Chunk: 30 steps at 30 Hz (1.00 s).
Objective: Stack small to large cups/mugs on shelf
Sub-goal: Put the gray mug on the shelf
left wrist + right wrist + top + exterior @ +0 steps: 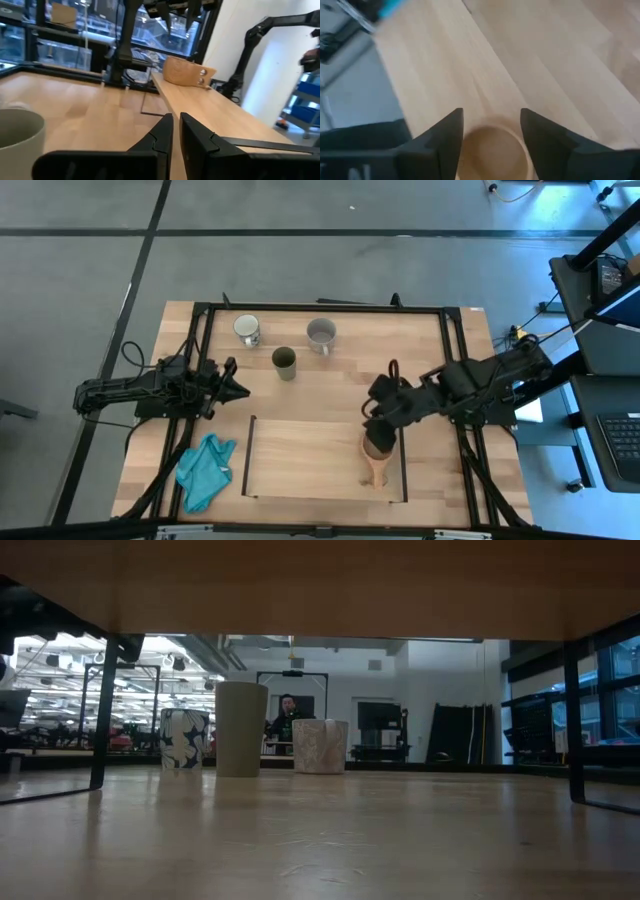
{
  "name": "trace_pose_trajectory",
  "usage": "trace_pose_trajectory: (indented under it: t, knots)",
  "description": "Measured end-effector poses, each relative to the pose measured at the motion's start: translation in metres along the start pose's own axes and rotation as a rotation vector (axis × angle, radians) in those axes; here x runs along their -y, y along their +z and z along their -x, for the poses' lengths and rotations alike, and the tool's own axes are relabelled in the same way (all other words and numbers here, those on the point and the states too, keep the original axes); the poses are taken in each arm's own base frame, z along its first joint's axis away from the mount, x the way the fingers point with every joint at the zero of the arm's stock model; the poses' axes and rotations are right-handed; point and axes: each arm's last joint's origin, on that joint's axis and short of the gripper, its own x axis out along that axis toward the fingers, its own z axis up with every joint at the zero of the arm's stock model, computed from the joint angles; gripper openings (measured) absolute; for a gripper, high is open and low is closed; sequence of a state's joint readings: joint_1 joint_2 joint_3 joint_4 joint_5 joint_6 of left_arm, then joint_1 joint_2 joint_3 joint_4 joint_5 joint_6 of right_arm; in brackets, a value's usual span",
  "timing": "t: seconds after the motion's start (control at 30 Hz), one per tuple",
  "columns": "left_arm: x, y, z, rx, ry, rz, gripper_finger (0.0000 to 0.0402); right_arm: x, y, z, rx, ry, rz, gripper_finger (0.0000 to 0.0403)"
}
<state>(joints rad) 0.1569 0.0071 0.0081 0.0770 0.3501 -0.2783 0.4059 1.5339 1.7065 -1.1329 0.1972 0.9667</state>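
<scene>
Wooden long-handled cup (376,452) stands on the shelf (300,460); right gripper (490,140) is part open above it, left gripper (175,135) clenched over the counter (340,380).

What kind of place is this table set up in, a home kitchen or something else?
Probably a robotics lab or workshop, not a kitchen. The black-framed wooden table stands on a grey taped floor, a desk with a keyboard sits beside it, and the low view shows a large open hall with ceiling lights behind.
</scene>
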Motion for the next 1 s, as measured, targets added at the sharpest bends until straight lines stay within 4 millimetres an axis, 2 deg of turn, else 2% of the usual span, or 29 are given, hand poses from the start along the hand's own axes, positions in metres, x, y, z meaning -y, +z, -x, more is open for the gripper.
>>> trace_pose_trajectory:
  t: [0.2, 0.3, 0.47, 0.57, 0.7, 0.87, 1.0]
  knots:
    - [0.0, 0.004, 0.0, 0.047, 0.028, 0.017, 0.0028, 0.007, 0.026, 0.005, 0.124, 0.061, 0.075, 0.0199]
    - [0.002, 0.011, 0.001, 0.124, 0.011, 0.14, 0.0028, 0.011, 0.037, 0.004, 0.174, 0.061, 0.105, 0.0199]
    - [0.007, 0.027, 0.004, 0.272, -0.088, 0.367, 0.0027, 0.016, 0.053, 0.004, 0.237, 0.106, -0.086, 0.0197]
    - [0.011, 0.037, 0.008, 0.377, -0.147, 0.435, 0.0027, 0.018, 0.063, 0.004, 0.268, 0.15, -0.093, 0.0195]
    - [0.016, 0.048, 0.014, 0.509, -0.201, 0.402, 0.0028, 0.022, 0.077, 0.006, 0.312, 0.219, -0.114, 0.0195]
    - [0.021, 0.059, 0.022, 0.644, -0.254, 0.364, 0.0028, 0.044, 0.098, 0.005, 0.347, 0.184, -0.133, 0.0194]
    - [0.023, 0.065, 0.028, 0.741, -0.274, 0.348, 0.0027, 0.052, 0.12, 0.011, 0.474, 0.246, -0.152, 0.0194]
